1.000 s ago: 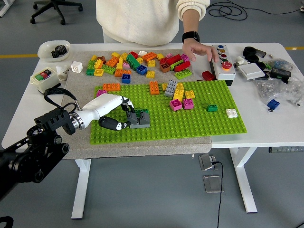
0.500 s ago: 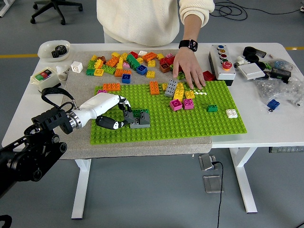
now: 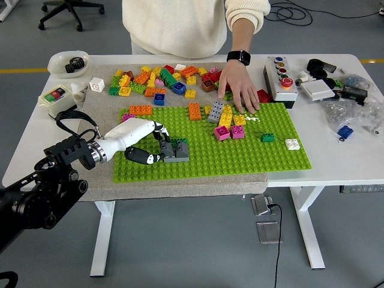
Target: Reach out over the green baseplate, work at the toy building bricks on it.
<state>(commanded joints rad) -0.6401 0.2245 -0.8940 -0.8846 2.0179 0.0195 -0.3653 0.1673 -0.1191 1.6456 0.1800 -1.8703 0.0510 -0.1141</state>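
Left hand at the grey brick
Left hand (image 3: 141,144) fingers grip the grey brick (image 3: 176,151) near the green baseplate (image 3: 240,156) left edge.

loose bricks (image 3: 162,78) behind baseplate (image 3: 240,153), button box (image 3: 281,78) right

Glossy plastic bricks (image 3: 223,113), studded baseplate (image 3: 240,157)

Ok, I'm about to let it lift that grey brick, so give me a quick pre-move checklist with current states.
1. Left robot hand at the grey brick: ok, fingers touch it.
2. Firm grasp: cannot tell.
3. Green baseplate flat on the mat: ok.
4. Person's hand away from the grey brick: ok, it rests on the baseplate's far edge.
5. Right arm: not in view.
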